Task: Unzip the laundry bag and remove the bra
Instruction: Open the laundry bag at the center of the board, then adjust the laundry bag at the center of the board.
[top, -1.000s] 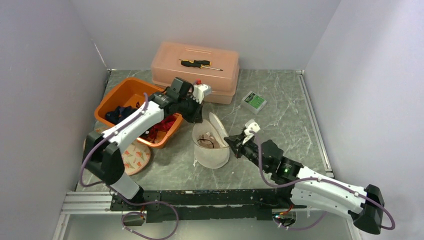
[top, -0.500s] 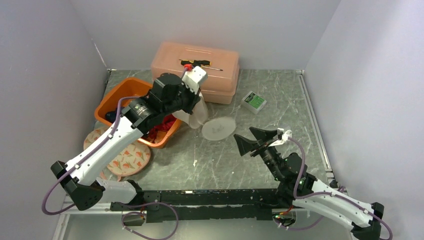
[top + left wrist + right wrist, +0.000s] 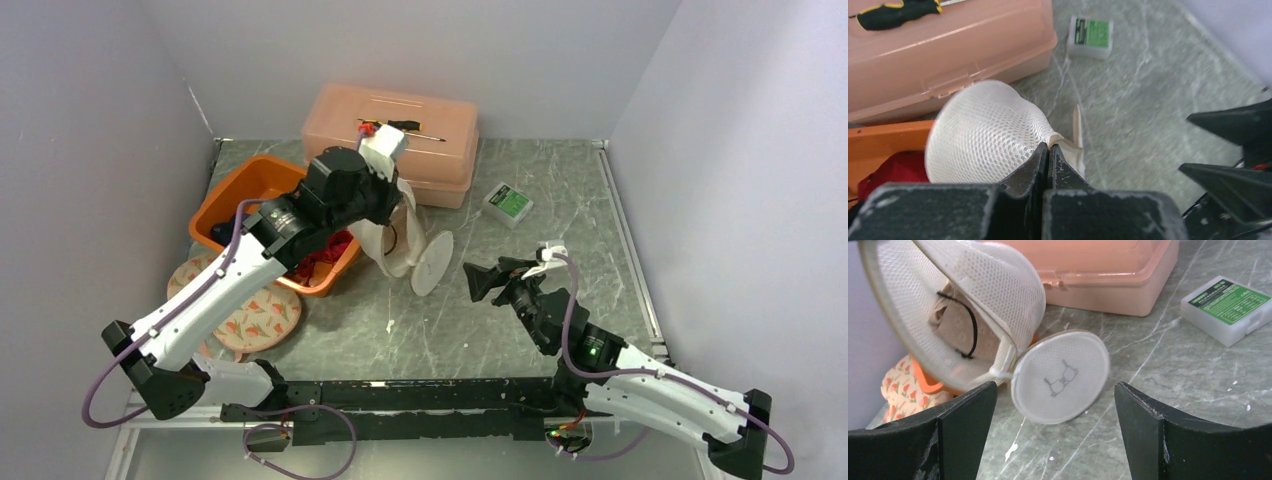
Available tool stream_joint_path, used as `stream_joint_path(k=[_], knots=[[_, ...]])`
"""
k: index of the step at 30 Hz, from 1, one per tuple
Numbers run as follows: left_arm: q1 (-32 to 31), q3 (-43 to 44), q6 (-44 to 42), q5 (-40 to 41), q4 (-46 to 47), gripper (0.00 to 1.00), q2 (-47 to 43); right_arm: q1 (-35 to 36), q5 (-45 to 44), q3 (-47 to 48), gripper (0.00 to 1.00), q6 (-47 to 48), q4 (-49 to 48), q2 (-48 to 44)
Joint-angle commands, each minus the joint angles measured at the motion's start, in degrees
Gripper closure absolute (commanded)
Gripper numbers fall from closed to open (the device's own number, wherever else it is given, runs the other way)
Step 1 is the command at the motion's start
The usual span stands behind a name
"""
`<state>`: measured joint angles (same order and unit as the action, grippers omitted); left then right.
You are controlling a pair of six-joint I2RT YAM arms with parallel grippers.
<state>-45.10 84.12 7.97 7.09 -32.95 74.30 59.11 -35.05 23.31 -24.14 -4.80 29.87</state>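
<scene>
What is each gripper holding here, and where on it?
Left gripper pinches the laundry bag by its mesh dome near the rim. Right gripper open, holding nothing.

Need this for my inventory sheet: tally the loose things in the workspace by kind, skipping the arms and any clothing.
Mesh laundry bag: 1
Pink case: 1
Orange basin: 1
Screwdriver: 2
Green-labelled box: 1
Floral mat: 1
Total: 7
</scene>
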Motion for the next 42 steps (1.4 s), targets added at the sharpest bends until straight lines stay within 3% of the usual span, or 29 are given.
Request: stream_joint_path(k=[1, 7, 12, 16, 20, 24, 29, 34, 42], knots=[[-0.36, 8.12, 10.88, -4.14, 2.07, 0.97, -0.65, -0.65, -2.6, 1.52, 0.1, 0.33, 0.18, -3.95], [-0.42, 14.57, 21.88, -11.63, 3.45, 0.97, 3.78, -0.69, -4.5, 3.8, 0.1, 5.39, 1.3, -11.65], [-0.4, 11.86, 28.16, -12.55, 7.4, 0.97, 6.42, -0.71, -4.97, 5.79, 0.1, 8.0, 2.94, -17.53], [-0.34, 0.53, 29.84, -4.65, 9.18, 0.97, 4.23, -0.7, -5.4, 5.6, 0.1, 7.13, 6.69, -19.01], [-0.25, -18.33, 31.49, 1.33, 16.85, 0.97, -0.03, -0.67, -4.86, 2.41, 0.1, 3.32, 9.29, -18.27], [-0.15, -29.86, 36.11, 1.81, 22.05, 0.97, -2.97, -0.65, -1.87, -1.31, 0.11, -1.68, 9.98, -14.89], [-0.16, -34.86, 38.93, 7.27, 18.76, 0.97, -7.16, -0.69, 1.54, -2.97, 0.13, -7.25, 10.17, -5.0], [0.23, -34.45, 40.5, 12.04, 13.1, 0.97, -8.13, -0.87, 2.93, -2.15, 0.15, -13.5, 9.78, 5.4], [0.47, -32.77, 40.23, 13.02, 8.08, 0.97, -6.27, -7.39, 14.96, -8.88, 0.1, -27.87, -6.57, 10.58]])
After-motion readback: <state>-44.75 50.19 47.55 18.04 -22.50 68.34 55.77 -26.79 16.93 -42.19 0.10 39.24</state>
